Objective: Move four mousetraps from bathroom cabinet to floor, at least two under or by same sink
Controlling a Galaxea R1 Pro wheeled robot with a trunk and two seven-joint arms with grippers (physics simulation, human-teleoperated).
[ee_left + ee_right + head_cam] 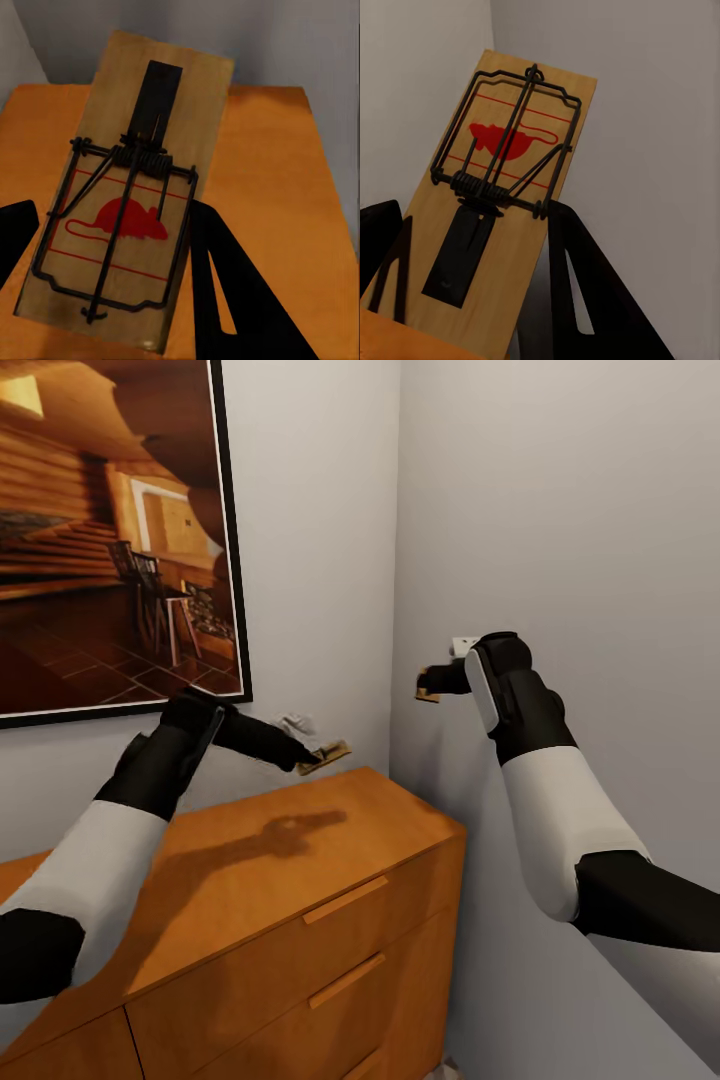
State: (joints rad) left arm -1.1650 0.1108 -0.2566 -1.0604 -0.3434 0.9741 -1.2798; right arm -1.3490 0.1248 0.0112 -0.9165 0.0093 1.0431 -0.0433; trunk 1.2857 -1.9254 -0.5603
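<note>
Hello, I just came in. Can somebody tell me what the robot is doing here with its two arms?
The robot is holding one mousetrap in each gripper. The left gripper is shut on a mousetrap above the top of the orange-brown cabinet. The right gripper is shut on a second mousetrap, raised in the air close to the grey wall corner. Neither trap has been put down on the floor yet. A framed picture hangs on the wall behind the cabinet.

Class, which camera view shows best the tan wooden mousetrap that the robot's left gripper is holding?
The left wrist view: the tan wooden mousetrap spans the picture between the left gripper's black fingers, showing its wire spring and red mouse print. The head view shows it small and edge-on above the orange-brown wooden cabinet. The right wrist view shows a second mousetrap.
</note>
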